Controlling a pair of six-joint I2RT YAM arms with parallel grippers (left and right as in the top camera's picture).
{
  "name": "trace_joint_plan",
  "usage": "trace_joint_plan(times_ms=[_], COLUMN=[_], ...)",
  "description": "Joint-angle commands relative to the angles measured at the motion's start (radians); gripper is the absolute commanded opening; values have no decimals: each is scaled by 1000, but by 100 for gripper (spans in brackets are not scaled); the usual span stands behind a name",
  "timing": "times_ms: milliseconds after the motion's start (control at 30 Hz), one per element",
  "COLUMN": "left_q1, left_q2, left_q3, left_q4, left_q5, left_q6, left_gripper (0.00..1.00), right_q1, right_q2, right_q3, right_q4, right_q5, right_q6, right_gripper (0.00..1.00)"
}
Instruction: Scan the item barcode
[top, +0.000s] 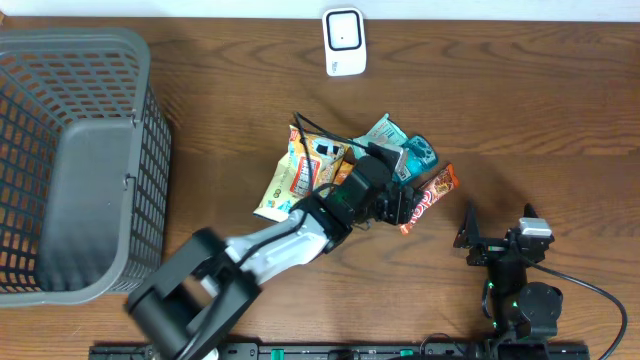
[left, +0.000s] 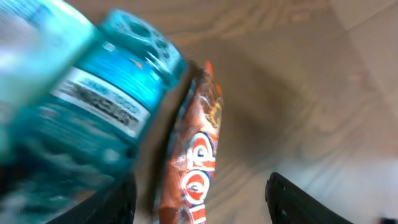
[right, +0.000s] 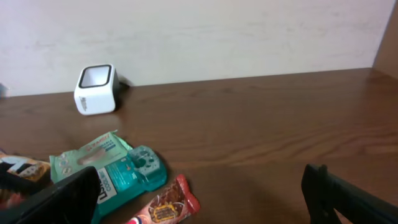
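Note:
A red-orange snack bar (left: 194, 155) lies on the wood between my left gripper's (left: 199, 208) fingers, close to the left finger (left: 118, 200); the jaws stand wide apart and do not touch it. A teal mouthwash bottle (left: 99, 106) with a printed label sits just to its left. From above, the left gripper (top: 403, 208) hovers over the pile, at the bar (top: 432, 193) and the bottle (top: 418, 152). The white scanner (top: 344, 41) stands at the far edge. My right gripper (top: 478, 238) rests open to the right, facing the bar (right: 166, 208) and the scanner (right: 96, 89).
A grey mesh basket (top: 60, 255) fills the left side. A yellow-orange snack pack (top: 298, 172) and a pale teal pouch (top: 384, 131) lie in the same pile. Bare wood stretches right of the pile and towards the scanner.

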Motion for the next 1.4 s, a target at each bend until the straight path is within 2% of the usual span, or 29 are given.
trace_joint_plan(times_ms=[0, 100, 133, 300, 433, 567, 700, 867, 1000, 1367], left_q1=[6, 31, 43, 159, 286, 385, 463, 527, 554, 554], left_q2=[-95, -208, -236, -364, -410, -414, -414, -419, -453, -618], left_q3=[12, 32, 42, 138, 277, 450, 615, 740, 760, 734], left_q4=[-63, -150, -167, -268, -385, -536, -649, -662, -702, -760], left_q5=[-193, -313, -329, -345, -345, -352, -499, -684, -739, -741], left_q6=[143, 226, 244, 318, 367, 508, 642, 803, 822, 828], left_gripper=[67, 68, 73, 86, 88, 96, 98, 98, 98, 98], right_q1=[-19, -19, -19, -19, -19, -19, -19, -19, -19, -19], right_q2=[-5, -5, -5, -5, -5, -5, -5, -5, -5, -5], right_q3=[-1, -1, -1, -1, -1, -1, -1, -1, -1, -1], right_q4=[-3, -3, -3, -3, -3, -3, -3, -3, -3, -3], right_q5=[-2, -2, -2, -2, -2, -2, -2, -2, -2, -2], right_q6=[-10, -9, -10, -10, -10, -10, -9, -10, -10, -10], right_gripper=[99, 99, 99, 99, 99, 99, 99, 99, 99, 99])
